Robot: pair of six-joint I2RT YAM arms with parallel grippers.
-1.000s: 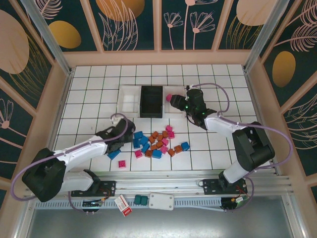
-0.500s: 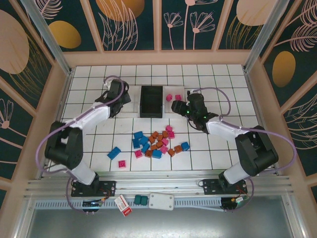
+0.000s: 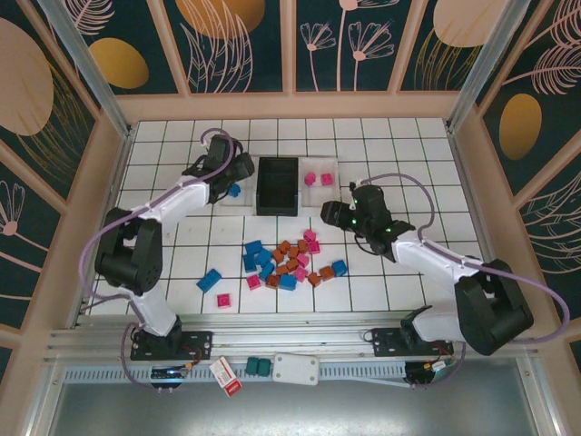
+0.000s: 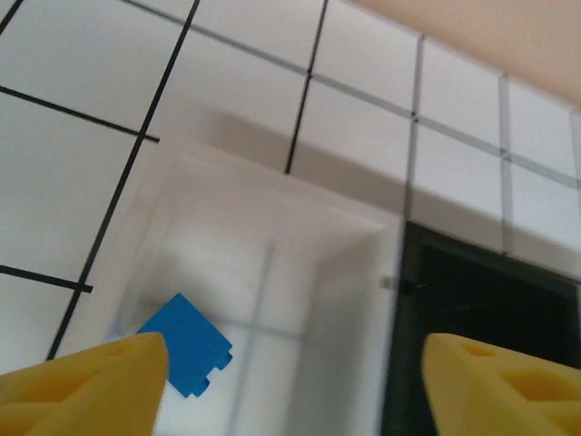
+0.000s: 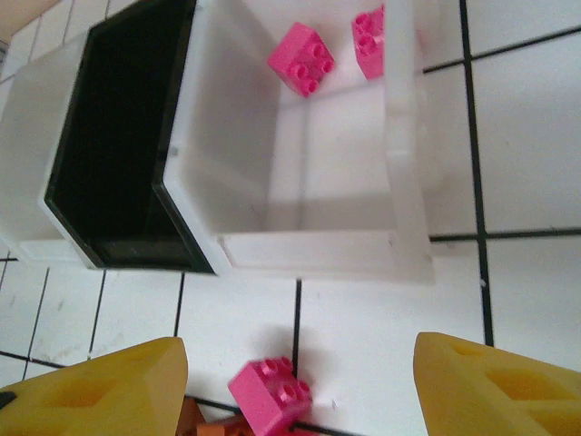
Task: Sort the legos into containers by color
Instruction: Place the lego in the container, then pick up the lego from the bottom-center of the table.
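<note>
Left pincer (image 3: pixel 236 178) over left white bin (image 3: pixel 239 203); blue lego (image 3: pixel 233 191) inside.

Left gripper (image 4: pixel 292 372): your left wrist view cuts both yellow fingers at the bottom edge.
Blue plastic brick (image 4: pixel 186 343): one corner hides behind the left finger.
Black rectangular bin (image 4: pixel 490 300): blurred, cut by the right and bottom edges.
Right gripper (image 5: pixel 300 381): your right wrist view cuts its yellow fingers likewise.
Pink studded brick (image 5: pixel 368 38): clipped by the top edge.
Orange-brown brick (image 5: pixel 192 420): a sliver at the bottom edge; shape unclear.
Left white plastic bin (image 3: pixel 243 198): your left arm covers its far corner from above.
Loose brick pile (image 3: pixel 289 259): too small to count.
</note>
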